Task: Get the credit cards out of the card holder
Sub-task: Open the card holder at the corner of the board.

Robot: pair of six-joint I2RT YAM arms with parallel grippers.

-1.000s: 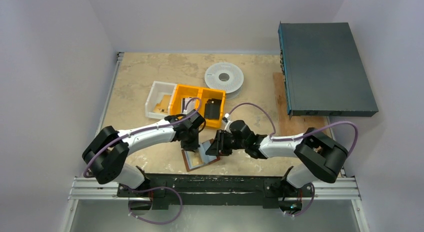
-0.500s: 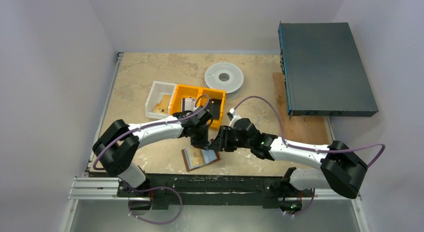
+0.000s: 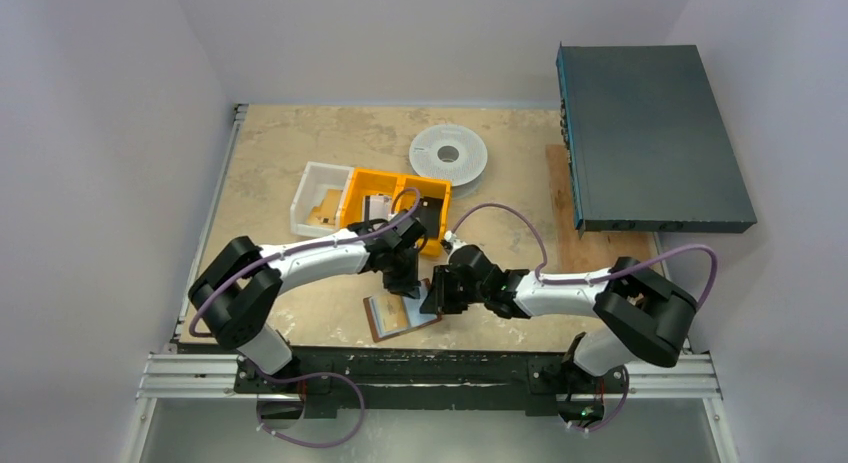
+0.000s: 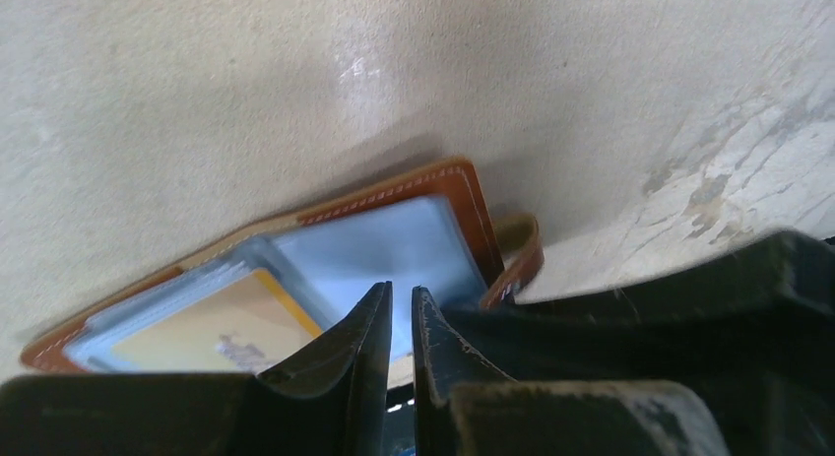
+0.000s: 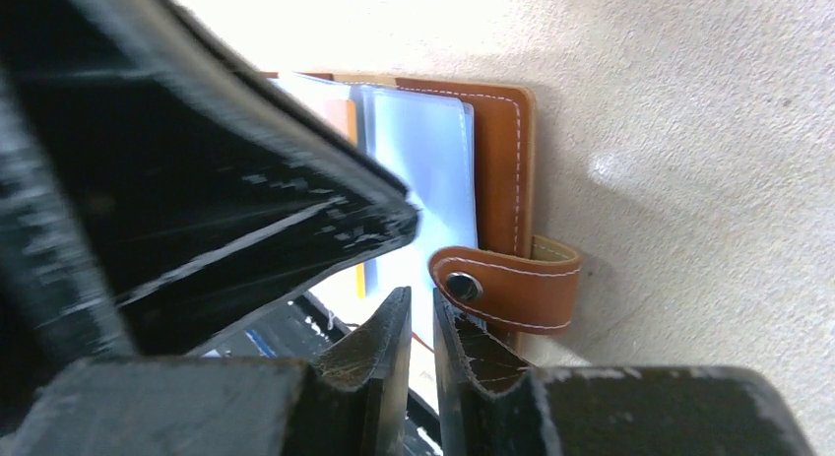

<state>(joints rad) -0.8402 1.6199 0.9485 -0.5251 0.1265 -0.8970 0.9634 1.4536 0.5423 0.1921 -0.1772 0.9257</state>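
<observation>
The card holder (image 3: 398, 318), a brown leather wallet with a pale grey-blue inner face, lies open near the table's front edge. It also shows in the left wrist view (image 4: 384, 244) and the right wrist view (image 5: 497, 161), with its snap strap (image 5: 512, 284) curled at the side. A yellowish card (image 4: 207, 328) sits in a clear sleeve. The pale table top and its dark front edge show under the right fingers. My left gripper (image 3: 405, 285) (image 4: 401, 287) hovers over the inner face, with only a narrow slit between its fingers. My right gripper (image 3: 432, 295) (image 5: 421, 291) is beside the strap, likewise closed. Nothing shows between either pair of fingers.
An orange bin (image 3: 395, 198) holding a black wallet-like item (image 3: 428, 215) and a white bin (image 3: 318, 198) stand just behind the grippers. A grey spool (image 3: 448, 153) lies further back. A large dark box (image 3: 650, 133) and a wooden board (image 3: 575, 248) are at the right.
The left gripper moved right, over the wallet. The right arm stretched out, then drew back. The pale leaf held raised a second ago now lies lower.
</observation>
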